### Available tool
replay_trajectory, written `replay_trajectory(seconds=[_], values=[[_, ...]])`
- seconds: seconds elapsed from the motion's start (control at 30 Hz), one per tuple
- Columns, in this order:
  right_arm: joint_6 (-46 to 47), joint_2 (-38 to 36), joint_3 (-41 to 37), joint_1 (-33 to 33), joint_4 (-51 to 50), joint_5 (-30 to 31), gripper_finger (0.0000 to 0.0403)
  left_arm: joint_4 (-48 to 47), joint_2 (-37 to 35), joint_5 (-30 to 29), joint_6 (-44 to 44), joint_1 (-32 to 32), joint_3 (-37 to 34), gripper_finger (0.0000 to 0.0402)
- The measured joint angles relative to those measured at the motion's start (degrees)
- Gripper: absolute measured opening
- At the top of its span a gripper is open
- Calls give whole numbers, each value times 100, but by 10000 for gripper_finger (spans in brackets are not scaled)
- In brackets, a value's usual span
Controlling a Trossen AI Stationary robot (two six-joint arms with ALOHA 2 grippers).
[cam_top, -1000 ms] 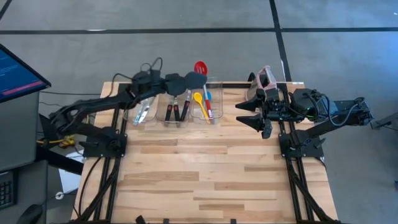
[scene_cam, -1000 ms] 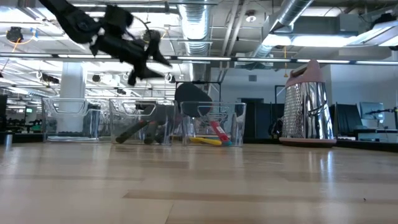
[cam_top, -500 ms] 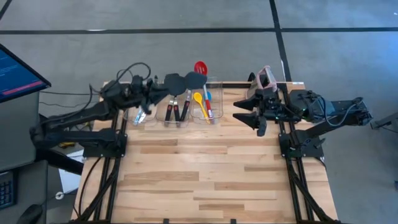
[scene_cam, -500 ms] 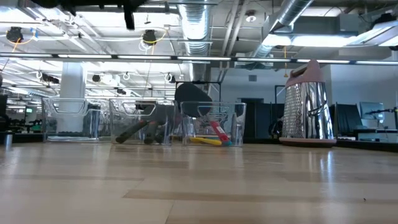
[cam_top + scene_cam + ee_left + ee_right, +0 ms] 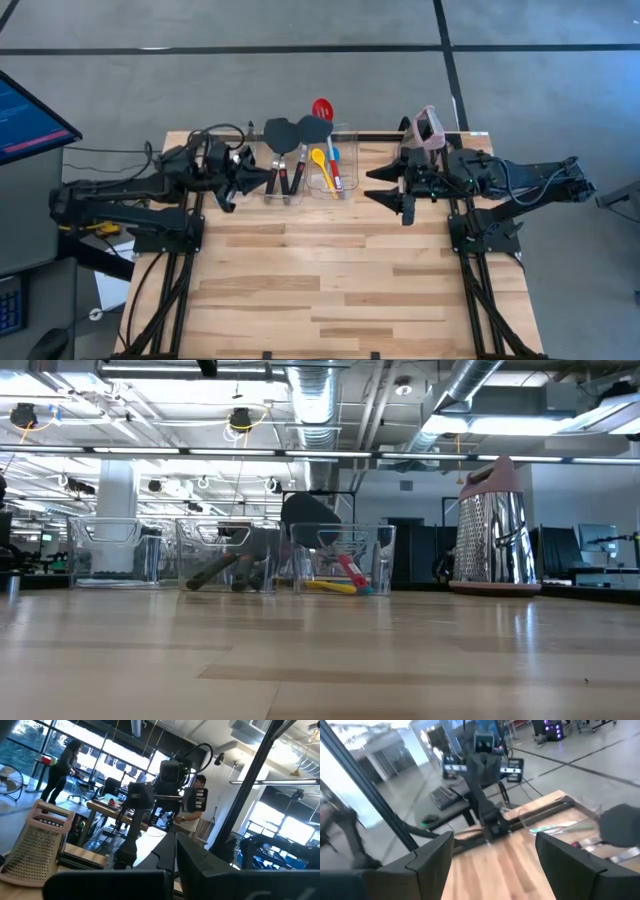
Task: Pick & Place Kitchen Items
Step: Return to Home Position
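Right end effector (image 5: 372,186) hangs over the worktop (image 5: 330,285), near the metal grater (image 5: 425,125) with the pink top. Its fingers (image 5: 432,855) are spread wide with nothing between them. Your left end effector (image 5: 255,178) is at the other end of the bin row, over the left bin (image 5: 100,555), and points toward the middle bin (image 5: 200,545). It is shut.

You see the dark spatulas (image 5: 282,133) in the middle bin, their black-red handles inside and their heads out past the back rim. The right bin (image 5: 382,555) holds the yellow spoon (image 5: 318,158), the blue spoon (image 5: 334,154) and the red slotted spoon (image 5: 321,107), whose head reaches beyond the worktop's back edge. The thin silvery-green tools (image 5: 561,826) lie in the left bin. All three bins stand side by side along the back of the worktop, and the grater stands upright apart from them at the right corner.
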Motion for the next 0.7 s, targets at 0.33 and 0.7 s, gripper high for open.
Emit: replay_trajectory(seconds=[0.33, 0.7], values=[[-700, 4, 0, -116, 393, -287, 216, 4, 4, -450, 1006, -750, 189, 1], [-1621, -301, 3, -114, -42, -397, 9, -1336, -137, -1566, 2056, -1345, 639, 1]])
